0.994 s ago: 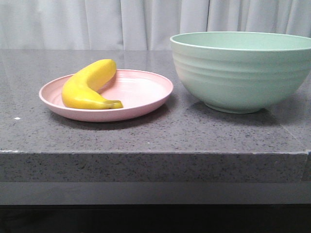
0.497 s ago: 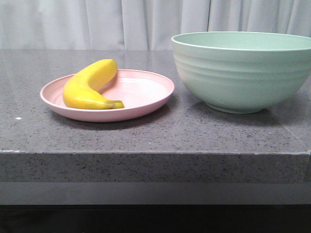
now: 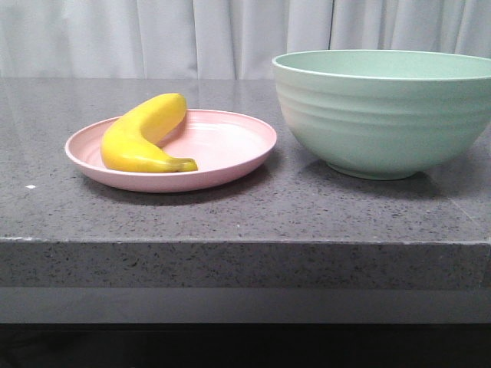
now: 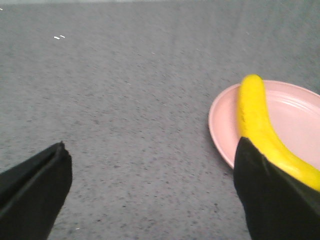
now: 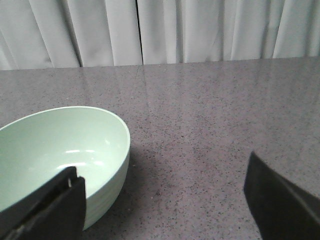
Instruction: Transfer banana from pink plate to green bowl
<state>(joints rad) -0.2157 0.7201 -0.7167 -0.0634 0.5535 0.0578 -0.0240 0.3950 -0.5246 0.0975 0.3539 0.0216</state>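
Both grippers, left (image 4: 150, 195) and right (image 5: 162, 200), are seen spread wide and empty only in wrist views. Frontally, the banana (image 3: 142, 136) is shown lying on the pink plate (image 3: 230, 149), left of the green bowl (image 3: 383, 115), on a speckled grey counter (image 3: 245, 215) before white curtains (image 3: 153, 34).

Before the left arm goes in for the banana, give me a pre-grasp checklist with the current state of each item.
1. Banana lies on the pink plate: ok.
2. Left gripper open: ok.
3. Left gripper centred over banana: not ok; it sits off to one side, one finger overlapping it.
4. Green bowl upright beside plate: ok.
5. Bowl empty: ok as far as the right wrist view shows.
6. Right gripper open, holding nothing: ok.
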